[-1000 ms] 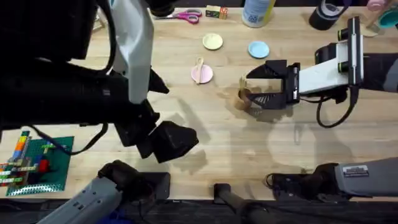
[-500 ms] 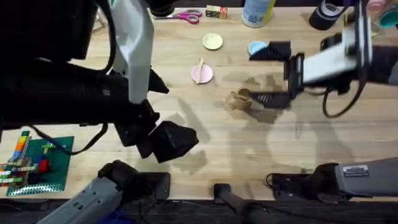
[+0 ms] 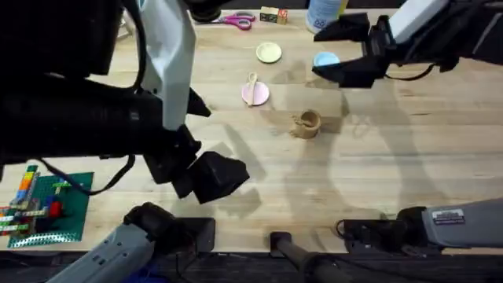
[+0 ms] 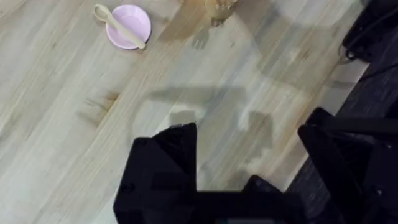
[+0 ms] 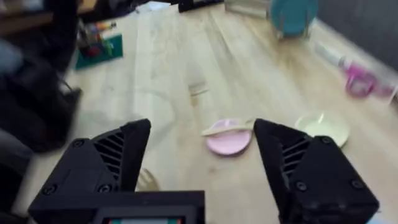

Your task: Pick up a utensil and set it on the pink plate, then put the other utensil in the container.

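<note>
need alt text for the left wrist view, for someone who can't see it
A small pale wooden spoon lies across a small round pale pink plate on a light wooden table. A tan-brown wooden cup stands beside the plate at the picture's edge. The left arm's black pincer hangs open above bare table in the foreground.

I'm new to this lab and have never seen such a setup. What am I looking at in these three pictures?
Two robot arms work at a wooden table. One picture looks down from above; the other two come from cameras on each arm's wrist. The big dark shape at left is the left arm close under the top camera, its open gripper empty. The right gripper, also open and empty, hangs over the far side near a blue plate. A wooden spoon lies across the pink plate. A fork stands in a wooden cup. A yellow-green plate, scissors and toy bricks lie about.
</note>
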